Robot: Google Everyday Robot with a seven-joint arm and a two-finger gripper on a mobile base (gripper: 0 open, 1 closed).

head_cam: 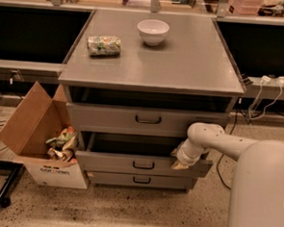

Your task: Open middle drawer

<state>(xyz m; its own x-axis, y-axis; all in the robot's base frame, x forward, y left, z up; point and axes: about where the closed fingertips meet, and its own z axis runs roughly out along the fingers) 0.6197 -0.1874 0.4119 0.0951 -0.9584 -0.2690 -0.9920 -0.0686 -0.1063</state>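
Grey metal makes up the cabinet (74,112), whose flat counter (193,65) carries a white bowl (153,31) near its back edge and a crumpled, printed packet (103,45) to the left of the bowl, well apart from it. Below the counter are 3 drawers stacked 1 above another. The top drawer (112,118) has the tallest front. The middle drawer (105,162), with a low flat front and a small dark loop handle (143,165) at its centre, stands forward of the bottom drawer (114,179), and a dark opening shows behind its upper edge.

The robot's pale arm (227,142) reaches in from the lower right and bends down at a rounded joint. The gripper (180,159) sits at the right end of the middle drawer's front, against its upper edge and well to the right of the handle. Whether the jaws are spread or pressed together cannot be told.

On the speckled floor (126,211) just left of the cabinet stands an open cardboard box (30,123) with its flap raised, holding crumpled wrappers (60,143). White cables (268,96) hang at the right, behind the arm.
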